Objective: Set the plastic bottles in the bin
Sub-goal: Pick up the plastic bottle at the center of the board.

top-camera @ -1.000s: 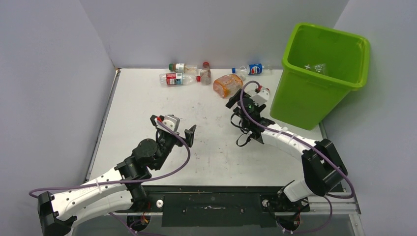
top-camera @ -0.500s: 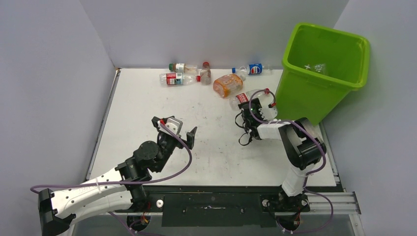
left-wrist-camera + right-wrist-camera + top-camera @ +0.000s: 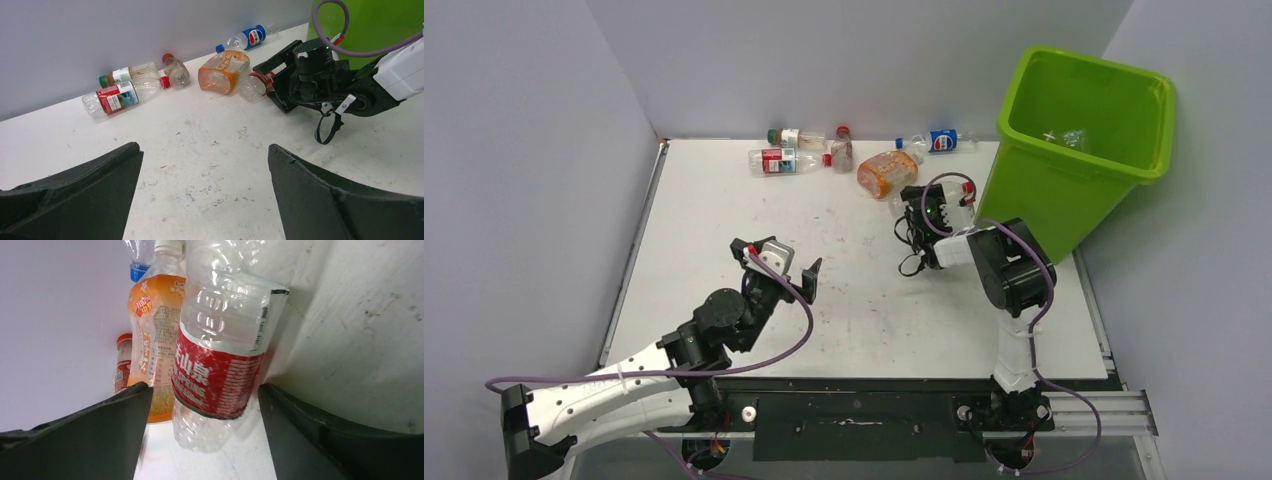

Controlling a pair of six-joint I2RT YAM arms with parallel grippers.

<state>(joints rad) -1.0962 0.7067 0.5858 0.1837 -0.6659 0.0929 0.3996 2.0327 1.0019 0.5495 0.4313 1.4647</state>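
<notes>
Right gripper point(image 3: 202, 385): jaws spread, one either side of the red-label bottle point(image 3: 225, 305). Nothing pinched yet, and I can't tell if the pads touch it. It lies flat on the table point(image 3: 724, 220), so I come in low along the surface.

The orange bottle point(image 3: 152, 340) is just beside it, at my left finger. My guess is it gets nudged when I close.

Left gripper point(image 3: 204, 149): jaws spread and empty, parked over bare table in the lower middle of the top view, out of the way.

The other bottles sit in a row along the back wall at upper centre: blue-label point(image 3: 942, 140), small red-cap point(image 3: 842, 148), two more point(image 3: 776, 160) further left. The wall blocks any approach from behind.

The bin point(image 3: 1064, 200) is at upper right, close to my right wrist. Its rim is high, so it's lift first, then swing. Free room is mid-table.
</notes>
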